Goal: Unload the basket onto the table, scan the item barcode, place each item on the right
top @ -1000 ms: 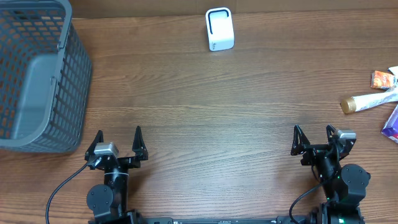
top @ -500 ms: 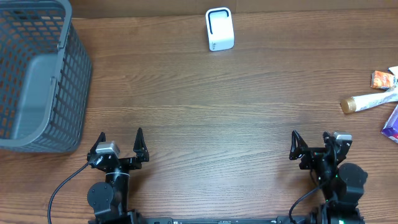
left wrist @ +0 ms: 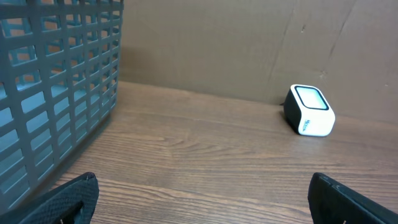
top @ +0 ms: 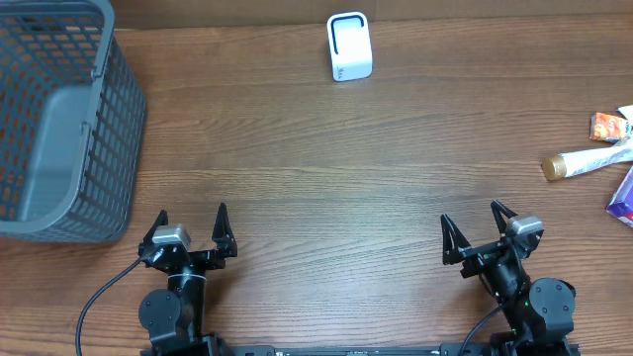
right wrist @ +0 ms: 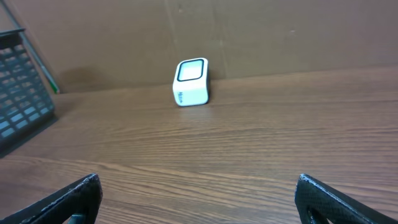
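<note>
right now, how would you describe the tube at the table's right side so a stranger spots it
On the brown wooden table, look to the right edge, where a few small items lie together. The white squeeze tube lies on its side between an orange packet and a purple package; only it has a gold cap, pointing toward the table's middle.

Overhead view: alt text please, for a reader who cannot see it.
A white barcode scanner stands at the far edge of a wooden table, a grey mesh basket at left, and a gold-capped tube, orange packet and purple pack at the right edge. The left gripper and right gripper sit near the front, jaws open and empty.
</note>
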Robot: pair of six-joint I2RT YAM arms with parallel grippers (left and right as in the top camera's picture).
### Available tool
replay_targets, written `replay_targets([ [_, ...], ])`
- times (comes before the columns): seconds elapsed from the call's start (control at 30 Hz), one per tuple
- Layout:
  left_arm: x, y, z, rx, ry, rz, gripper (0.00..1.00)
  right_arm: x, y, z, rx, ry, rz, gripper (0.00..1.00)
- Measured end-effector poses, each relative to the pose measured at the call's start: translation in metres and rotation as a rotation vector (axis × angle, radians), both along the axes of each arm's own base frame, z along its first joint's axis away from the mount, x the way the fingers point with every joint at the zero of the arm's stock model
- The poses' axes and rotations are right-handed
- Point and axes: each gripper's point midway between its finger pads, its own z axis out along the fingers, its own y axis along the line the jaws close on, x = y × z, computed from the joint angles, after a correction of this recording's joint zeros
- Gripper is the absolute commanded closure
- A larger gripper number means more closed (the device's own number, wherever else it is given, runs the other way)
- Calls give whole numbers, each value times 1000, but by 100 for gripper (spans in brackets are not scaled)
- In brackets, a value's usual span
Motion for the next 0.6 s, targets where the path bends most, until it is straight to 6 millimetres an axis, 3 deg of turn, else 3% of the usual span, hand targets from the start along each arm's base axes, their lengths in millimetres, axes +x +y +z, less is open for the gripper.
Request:
replay_targets([
  [0.6, 0, 0, 0, 0, 0, 0, 0, 3, -10, 0, 13, 6, -83, 0],
])
